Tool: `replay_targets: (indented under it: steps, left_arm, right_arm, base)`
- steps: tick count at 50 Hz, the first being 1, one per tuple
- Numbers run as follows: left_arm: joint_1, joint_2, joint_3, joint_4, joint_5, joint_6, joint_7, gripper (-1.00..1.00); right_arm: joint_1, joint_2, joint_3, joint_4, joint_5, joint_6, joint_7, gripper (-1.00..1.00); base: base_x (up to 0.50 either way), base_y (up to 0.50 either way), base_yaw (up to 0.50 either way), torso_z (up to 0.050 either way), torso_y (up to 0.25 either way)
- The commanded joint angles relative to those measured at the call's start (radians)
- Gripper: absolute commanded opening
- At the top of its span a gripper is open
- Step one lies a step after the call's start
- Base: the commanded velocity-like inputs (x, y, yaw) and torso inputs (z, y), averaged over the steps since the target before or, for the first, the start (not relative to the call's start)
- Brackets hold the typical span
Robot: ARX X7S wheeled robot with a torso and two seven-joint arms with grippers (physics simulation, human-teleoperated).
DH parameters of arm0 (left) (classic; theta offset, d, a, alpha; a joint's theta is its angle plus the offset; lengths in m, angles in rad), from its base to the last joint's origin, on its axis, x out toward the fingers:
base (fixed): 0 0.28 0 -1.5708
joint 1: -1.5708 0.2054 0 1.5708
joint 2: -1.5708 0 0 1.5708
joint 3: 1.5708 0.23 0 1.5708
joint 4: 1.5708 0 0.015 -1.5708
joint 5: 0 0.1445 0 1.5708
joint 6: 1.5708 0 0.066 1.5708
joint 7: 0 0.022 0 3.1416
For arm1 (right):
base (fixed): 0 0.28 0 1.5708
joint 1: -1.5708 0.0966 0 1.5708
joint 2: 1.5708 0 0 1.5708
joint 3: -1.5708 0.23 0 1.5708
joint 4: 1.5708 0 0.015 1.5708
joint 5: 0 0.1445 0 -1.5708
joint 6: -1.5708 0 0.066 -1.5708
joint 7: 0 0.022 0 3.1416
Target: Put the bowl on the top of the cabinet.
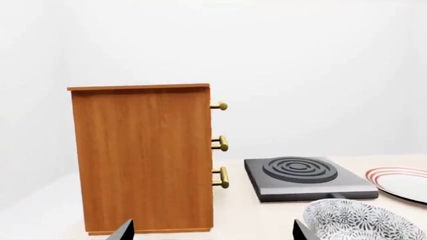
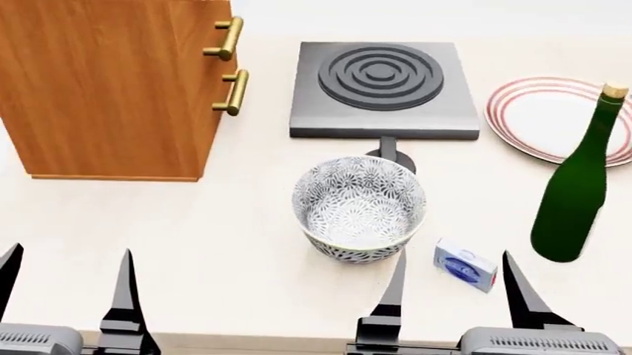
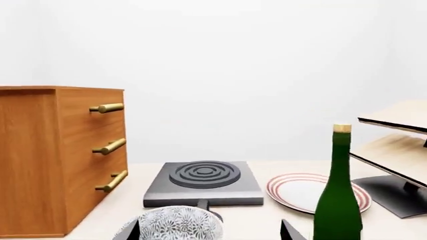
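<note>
The bowl (image 2: 359,207), white with a dense grey leaf pattern, stands upright on the pale table in front of the hotplate. The orange-brown cabinet (image 2: 109,89) with brass handles rises at the back left, its top out of the head view. In the left wrist view the cabinet (image 1: 143,155) shows its flat top edge, and the bowl (image 1: 360,222) sits off to the side. My left gripper (image 2: 67,255) is open and holds nothing, near the table's front edge. My right gripper (image 2: 454,255) is open just short of the bowl (image 3: 175,222), whose near side shows between its fingers.
A dark hotplate (image 2: 380,85) lies behind the bowl, its handle pointing at it. A red-ringed plate (image 2: 553,118) and a green bottle (image 2: 578,192) stand to the right, a small blue box (image 2: 464,264) beside the bowl. A pale wooden rack (image 3: 393,145) is at the far right.
</note>
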Motion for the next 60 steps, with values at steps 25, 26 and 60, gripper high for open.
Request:
replay_targets:
  steps: [25, 26, 60]
  left_arm:
    - [-0.002, -0.029, 0.017, 0.005, -0.026, 0.006, -0.033, 1.00]
    - [-0.003, -0.029, 0.018, 0.006, -0.027, 0.004, -0.033, 1.00]
    - [-0.002, -0.050, 0.038, 0.000, -0.044, 0.018, -0.057, 1.00]
  right_arm:
    - [0.001, 0.029, -0.035, 0.007, 0.003, -0.017, 0.035, 1.00]
    - [0.001, 0.030, -0.036, 0.007, 0.003, -0.019, 0.036, 1.00]
    - [0.002, 0.053, -0.049, 0.016, 0.041, -0.036, 0.063, 1.00]
  base:
    - [-0.01, 0.30, 0.00, 0.000, 0.000]
    - [-0.05, 0.50, 0.00, 0.000, 0.000]
    - [-0.03, 0.35, 0.00, 0.000, 0.000]
